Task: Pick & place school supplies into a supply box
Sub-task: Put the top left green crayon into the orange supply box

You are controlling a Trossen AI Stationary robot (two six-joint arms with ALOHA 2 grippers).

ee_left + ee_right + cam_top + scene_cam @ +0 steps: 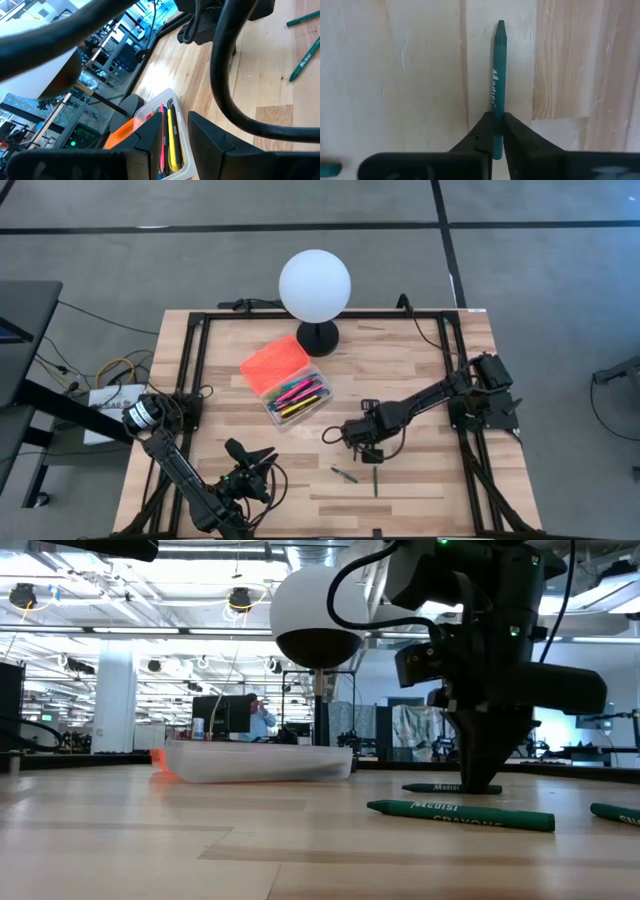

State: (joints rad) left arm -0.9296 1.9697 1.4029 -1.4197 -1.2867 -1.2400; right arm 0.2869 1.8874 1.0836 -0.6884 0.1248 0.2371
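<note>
The supply box (298, 395) is a clear case holding pink, yellow and black pens, and its orange lid (275, 360) lies open beside it on the far-left side. In the left wrist view the box (167, 130) shows past my open left gripper (172, 137), which hovers near the table's near-left edge (250, 465). My right gripper (370, 450) is down at the table's middle, shut on a green crayon (496, 75). Two more green crayons (344, 474) (376, 480) lie flat on the table nearer the front edge. My right gripper pinches the green crayon between its two fingers near its blunt end (496, 127). The fingers come from above, pointing down, and lie across the crayon. The crayon lies flat on the table (450, 787), with its pointed end (500, 24) stretching away from the fingers.
A white globe lamp (315, 285) on a black base stands just beyond the box. A black frame (195, 370) runs along the table's sides. Bare wood lies between the box and the right gripper.
</note>
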